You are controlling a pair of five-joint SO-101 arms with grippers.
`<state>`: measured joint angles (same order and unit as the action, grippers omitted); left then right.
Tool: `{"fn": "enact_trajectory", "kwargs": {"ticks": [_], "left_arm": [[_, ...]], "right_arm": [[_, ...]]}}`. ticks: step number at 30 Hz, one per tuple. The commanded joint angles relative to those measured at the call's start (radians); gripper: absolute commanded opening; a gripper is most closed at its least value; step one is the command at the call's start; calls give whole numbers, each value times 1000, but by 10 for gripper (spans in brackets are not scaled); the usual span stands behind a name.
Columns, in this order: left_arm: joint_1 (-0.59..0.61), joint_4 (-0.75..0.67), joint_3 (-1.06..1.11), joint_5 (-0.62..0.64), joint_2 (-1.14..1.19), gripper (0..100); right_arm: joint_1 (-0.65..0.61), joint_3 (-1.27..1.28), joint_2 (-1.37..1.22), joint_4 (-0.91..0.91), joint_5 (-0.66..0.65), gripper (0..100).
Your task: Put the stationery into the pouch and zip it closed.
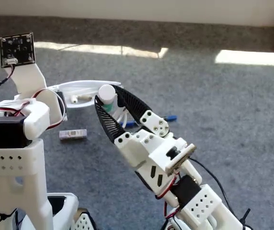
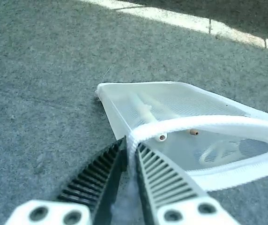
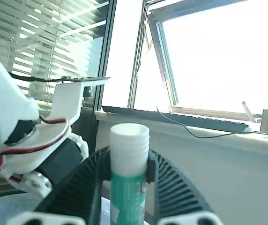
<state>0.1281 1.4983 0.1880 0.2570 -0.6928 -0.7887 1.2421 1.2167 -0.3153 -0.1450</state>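
Clamped tight with the left tool [image 2: 130, 143] on the zip rim of the white mesh pouch [image 2: 185, 105]. Lying on the grey carpet [image 2: 40, 93], mouth gaping, pens [image 2: 145, 110] inside. Squeezed upright in the right tool [image 3: 129, 157], raised near the pouch: a white-capped green glue stick [image 3: 129, 140]. Loose on the carpet nearby, a small white block [image 1: 73, 134] and a blue pen [image 1: 169, 118].

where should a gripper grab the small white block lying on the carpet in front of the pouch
Probably across its two long sides, near the middle, coming straight down from above. The small white block lies flat on the carpet and is long and narrow, so the narrow span suits the fingers better than end to end. Bare carpet shows along both long sides, leaving room for a finger on each.
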Motion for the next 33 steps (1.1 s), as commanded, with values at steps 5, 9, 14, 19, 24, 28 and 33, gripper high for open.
{"fn": "enact_trajectory", "kwargs": {"ticks": [5, 9, 14, 19, 24, 28, 33], "left_arm": [[-15, 0, -56, -9, -1, 7], [-15, 0, -56, -9, -1, 7], [-15, 0, -56, -9, -1, 7], [-15, 0, -54, -9, -2, 7], [-15, 0, -54, -9, -2, 7], [-15, 0, -54, -9, -2, 7], [-13, 0, -54, -9, -2, 7]], "right_arm": [[1, -107, -257, -176, 8, 5], [2, -128, -344, -237, 6, 5], [33, -128, -386, -317, 6, 5], [65, -128, -409, -346, 8, 5], [68, -151, -506, -351, 5, 5], [94, -196, -575, -351, 8, 5], [107, -202, -608, -351, 6, 5]]}}
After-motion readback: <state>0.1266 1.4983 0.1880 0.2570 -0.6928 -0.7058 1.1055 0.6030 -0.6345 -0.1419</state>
